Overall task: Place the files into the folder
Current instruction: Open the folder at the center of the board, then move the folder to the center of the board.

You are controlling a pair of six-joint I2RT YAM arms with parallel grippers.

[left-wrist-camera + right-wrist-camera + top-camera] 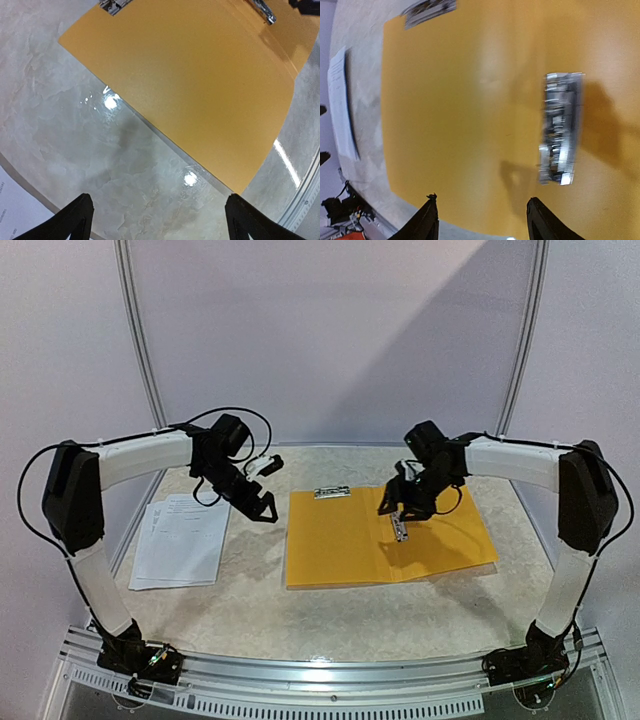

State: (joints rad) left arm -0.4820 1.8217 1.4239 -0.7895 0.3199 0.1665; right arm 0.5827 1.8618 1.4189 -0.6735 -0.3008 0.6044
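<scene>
Step imo: get files [182, 540] off table [400, 615] & onto folder [350, 540]. Files lie left, apart from folder.

Left claw [267, 512] released, empty, hovering btwn the two. Should swing back over stack, pinch at edge.

Right claw [398, 512] parted, holding nothing, above inner clip [400, 530].

Folder lies open, no sheets inside; second clip [332, 492] at far edge.

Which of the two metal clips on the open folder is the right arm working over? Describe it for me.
On the marbled table, find the open orange folder. The clip sits mid-folder, directly under the right gripper. The other clip lies at the folder's far edge.
</scene>
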